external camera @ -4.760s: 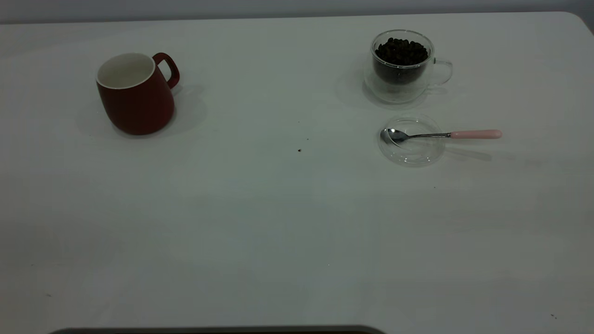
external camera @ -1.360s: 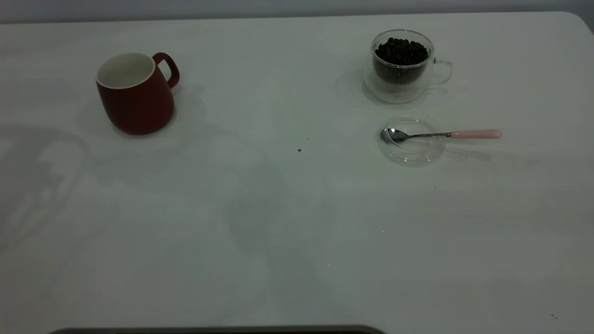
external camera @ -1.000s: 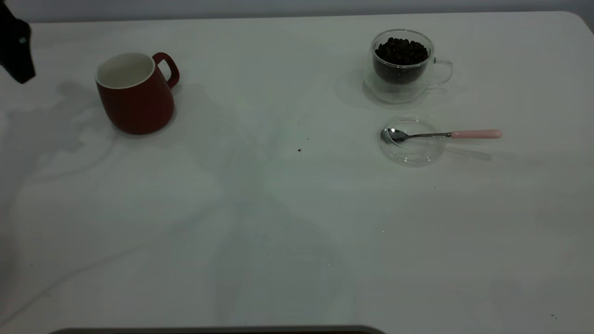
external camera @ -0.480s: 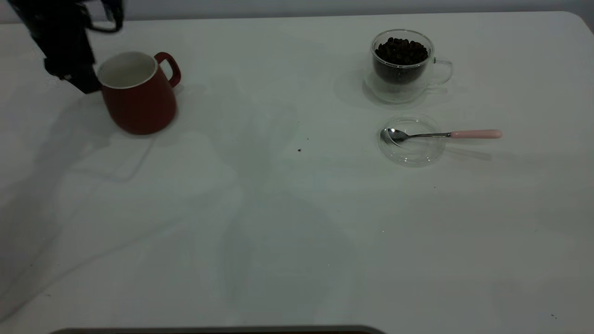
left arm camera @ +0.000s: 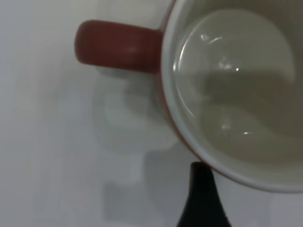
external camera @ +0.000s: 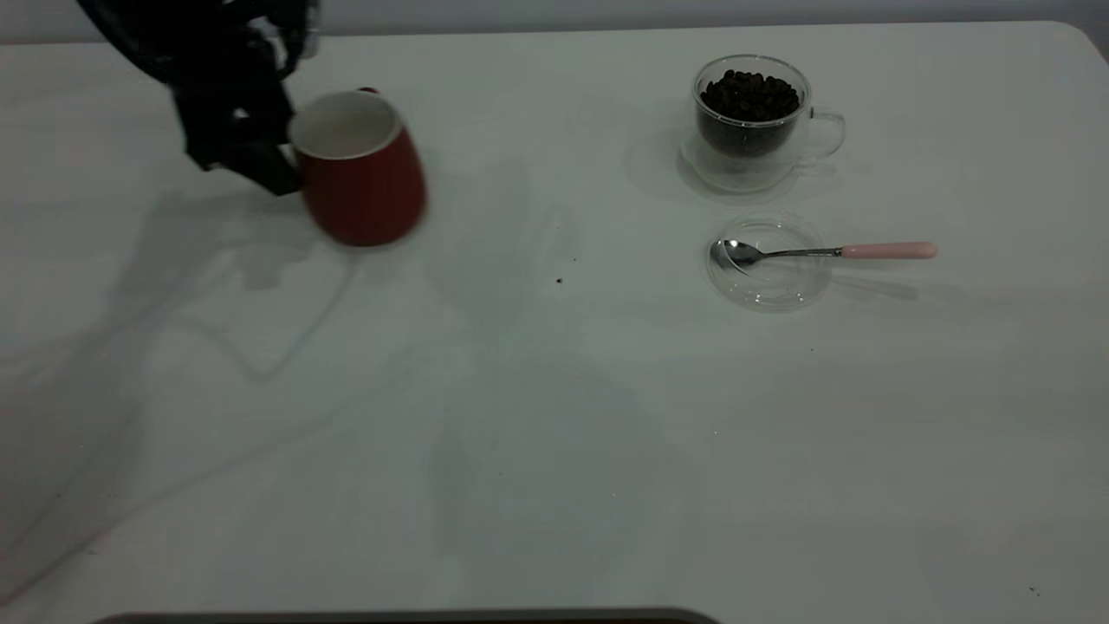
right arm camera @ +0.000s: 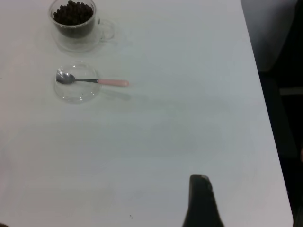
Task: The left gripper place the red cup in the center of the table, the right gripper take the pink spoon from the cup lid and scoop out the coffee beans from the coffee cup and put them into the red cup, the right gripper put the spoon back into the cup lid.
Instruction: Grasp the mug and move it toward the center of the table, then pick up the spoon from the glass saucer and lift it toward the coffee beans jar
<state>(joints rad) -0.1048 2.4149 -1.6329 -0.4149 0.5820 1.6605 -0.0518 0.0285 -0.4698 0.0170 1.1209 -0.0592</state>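
The red cup (external camera: 364,186) stands left of the middle of the table (external camera: 554,433), blurred by motion. My left gripper (external camera: 275,176) is against the cup's left side. In the left wrist view its black tip (left arm camera: 203,189) touches the outer wall just under the white rim (left arm camera: 189,137), and the handle (left arm camera: 118,45) points away. The coffee cup (external camera: 749,130), full of coffee beans (external camera: 749,94), stands at the back right. In front of it the pink spoon (external camera: 832,252) lies with its bowl on the cup lid (external camera: 771,286). My right gripper (right arm camera: 200,194) hangs far from them, near the table's corner.
A few dark crumbs (external camera: 559,280) lie near the table's middle. The rounded table corner (external camera: 1074,35) is at the back right. In the right wrist view the table edge (right arm camera: 265,118) drops off to a dark floor.
The left arm came in from the back left, reached the red cup's left side, and the cup has shifted to the right with it and turned, its handle now at the back.
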